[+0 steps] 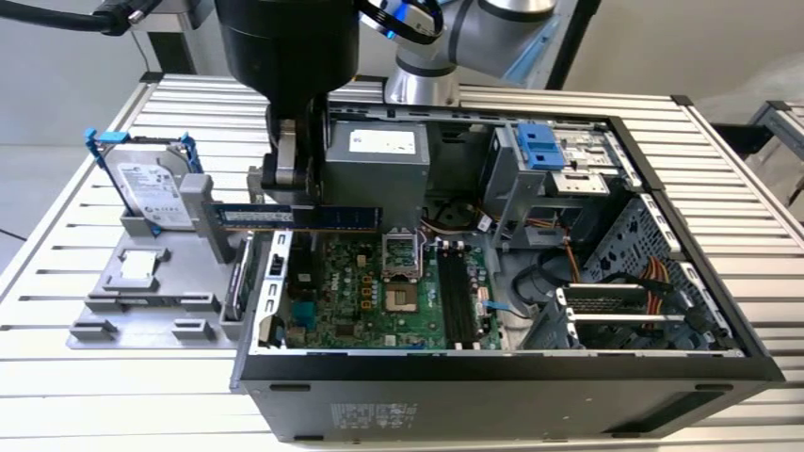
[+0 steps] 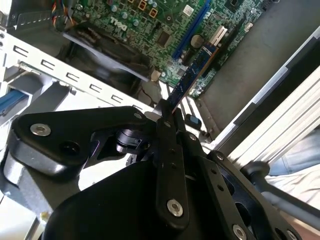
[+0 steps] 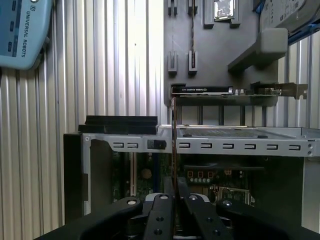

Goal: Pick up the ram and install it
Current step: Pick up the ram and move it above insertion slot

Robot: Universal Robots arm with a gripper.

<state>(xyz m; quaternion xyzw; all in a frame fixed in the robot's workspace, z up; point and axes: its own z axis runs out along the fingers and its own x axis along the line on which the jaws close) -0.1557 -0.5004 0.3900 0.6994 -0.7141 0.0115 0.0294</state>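
You have the gripper (image 1: 301, 207) clenched on the ram (image 1: 352, 217), held level over the motherboard (image 1: 364, 292) in the open computer case (image 1: 503, 381), beside the grey fixture (image 1: 138, 297).

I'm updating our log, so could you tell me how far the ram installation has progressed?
Pick-up looks done: the gripper is shut on the ram, lifted clear. In hand: the ram, held level over the open case edge, above the motherboard. Left: seating it; the black memory slots look empty.
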